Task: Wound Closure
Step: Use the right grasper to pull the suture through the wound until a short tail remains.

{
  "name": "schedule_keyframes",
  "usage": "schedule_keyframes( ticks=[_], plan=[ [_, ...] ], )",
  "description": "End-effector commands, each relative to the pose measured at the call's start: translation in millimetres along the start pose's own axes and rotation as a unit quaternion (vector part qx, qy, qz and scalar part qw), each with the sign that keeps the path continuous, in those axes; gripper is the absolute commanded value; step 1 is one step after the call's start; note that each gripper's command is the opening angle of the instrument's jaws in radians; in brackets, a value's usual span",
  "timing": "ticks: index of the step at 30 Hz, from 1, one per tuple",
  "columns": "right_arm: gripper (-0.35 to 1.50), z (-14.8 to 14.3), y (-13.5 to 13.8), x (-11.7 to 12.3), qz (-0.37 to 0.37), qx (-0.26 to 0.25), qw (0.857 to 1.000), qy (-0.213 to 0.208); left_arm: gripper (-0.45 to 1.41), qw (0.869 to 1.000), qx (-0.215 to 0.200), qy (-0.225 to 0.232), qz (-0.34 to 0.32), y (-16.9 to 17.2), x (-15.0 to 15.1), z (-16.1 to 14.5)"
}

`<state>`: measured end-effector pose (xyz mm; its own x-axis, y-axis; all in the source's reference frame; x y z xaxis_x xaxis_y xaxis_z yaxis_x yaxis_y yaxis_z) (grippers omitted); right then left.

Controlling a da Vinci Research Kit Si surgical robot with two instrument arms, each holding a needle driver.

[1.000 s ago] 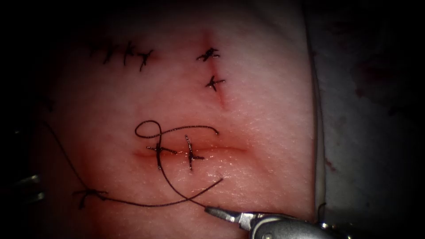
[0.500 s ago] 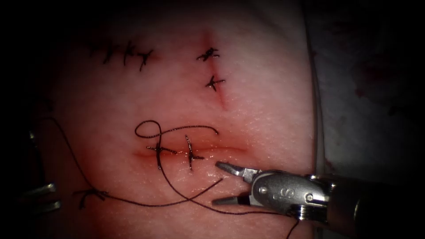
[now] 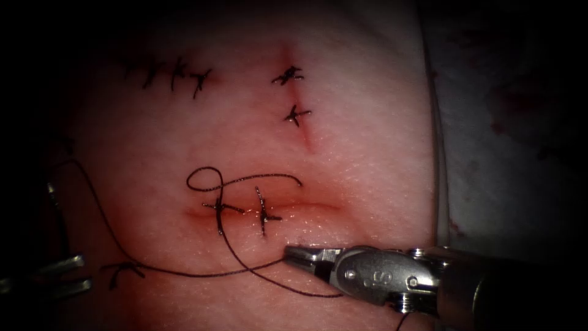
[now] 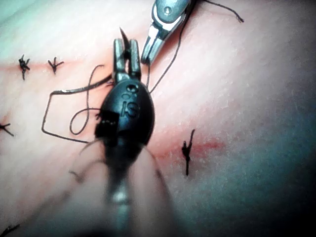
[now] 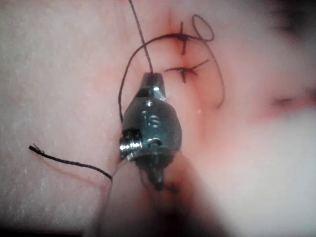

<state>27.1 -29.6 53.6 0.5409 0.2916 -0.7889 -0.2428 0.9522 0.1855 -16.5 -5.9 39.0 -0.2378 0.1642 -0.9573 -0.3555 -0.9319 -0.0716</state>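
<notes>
The tissue (image 3: 367, 171) carries a horizontal cut (image 3: 312, 206) with two stitches (image 3: 263, 211) at its left part. Dark thread (image 3: 184, 274) runs from the left stitch, loops above the cut (image 3: 202, 178) and trails off to the right. My right tool (image 3: 293, 252) lies just below the cut, jaws shut on the thread where it enters the tissue; the right wrist view has that thread entering the jaw tips (image 5: 150, 76). At the far left edge sits my left tool (image 3: 64, 274). Its jaws (image 4: 126, 49) are shut on what looks like the needle (image 4: 122, 35), clear of the tissue.
A second, upright cut with two stitches (image 3: 294, 92) lies above, and a row of older stitches (image 3: 171, 73) at the upper left. A knot (image 3: 125, 268) sits at the lower left. The tissue's right edge (image 3: 440, 184) borders pale cloth. A cut thread end (image 5: 64, 160) lies loose.
My right tool came up from the bottom edge, stood open around the thread where it enters the tissue, then shut on it. The left tool crept slightly down and right.
</notes>
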Motion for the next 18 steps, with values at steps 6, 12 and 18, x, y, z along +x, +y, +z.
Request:
schedule_keyframes(
  ticks=[6,12,18],
  plan=[
    [-0.35,-1.1,-7.5,5.4,0.023,0.005,0.999,0.025,-0.45,1.000,-0.016,-0.009,0.001,0.2,-1.9,1.8],
    [-0.35,-1.6,-13.0,10.9,0.056,-0.008,0.997,0.052,-0.45,1.000,-0.020,-0.013,0.002,0.4,-2.0,1.9],
    [-0.35,-1.5,-14.2,13.7,0.024,0.008,0.997,0.070,-0.45,1.000,-0.024,-0.015,0.003,0.4,-1.9,1.6]
  ],
)
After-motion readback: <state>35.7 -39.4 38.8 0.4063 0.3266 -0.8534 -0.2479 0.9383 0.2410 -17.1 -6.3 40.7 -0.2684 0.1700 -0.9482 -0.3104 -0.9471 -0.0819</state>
